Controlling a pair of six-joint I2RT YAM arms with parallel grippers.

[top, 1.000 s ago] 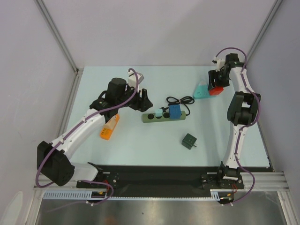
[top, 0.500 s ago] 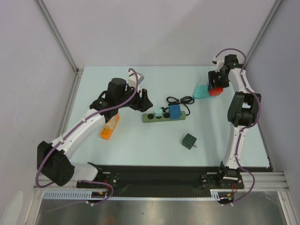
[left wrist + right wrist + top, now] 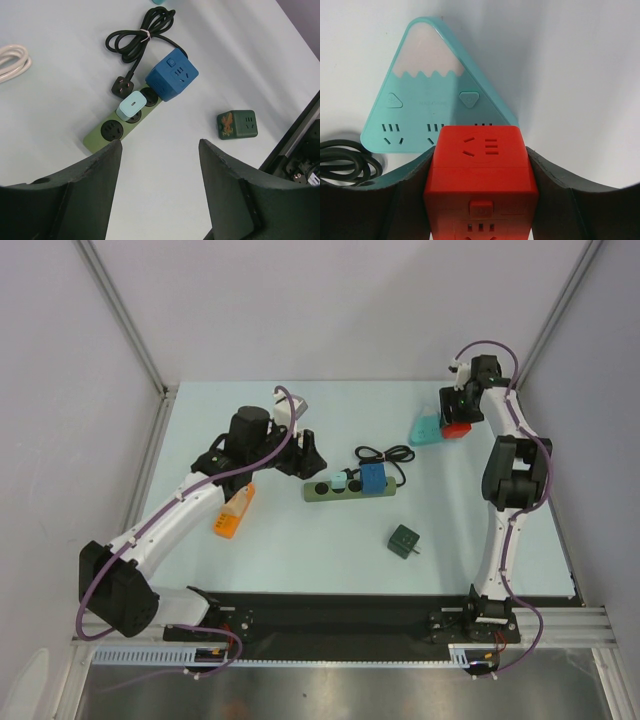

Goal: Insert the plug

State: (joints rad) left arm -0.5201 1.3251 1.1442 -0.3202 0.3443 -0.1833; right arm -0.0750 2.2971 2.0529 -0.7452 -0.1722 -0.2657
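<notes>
- The red cube adapter (image 3: 480, 185) is smooth, glossy plastic with rounded edges, socket slots on its faces and a square button.
- It hangs at the table's (image 3: 300, 560) far right, at the slotted lower edge of a teal socket block (image 3: 437, 95) shaped like a snow-capped mountain.
- The olive power strip (image 3: 95, 141) is a slim matte bar carrying a pale blue plug (image 3: 131, 105) and a blue cube (image 3: 171, 75); its black cable (image 3: 142, 35) lies coiled.
- The right arm reaches far forward, wrist bent down; the right gripper (image 3: 456, 420) clamps the red cube adapter on both sides.
- The left arm stretches diagonally toward the centre; the left gripper (image 3: 160, 150) hovers over the strip, jaws wide apart, holding nothing.
</notes>
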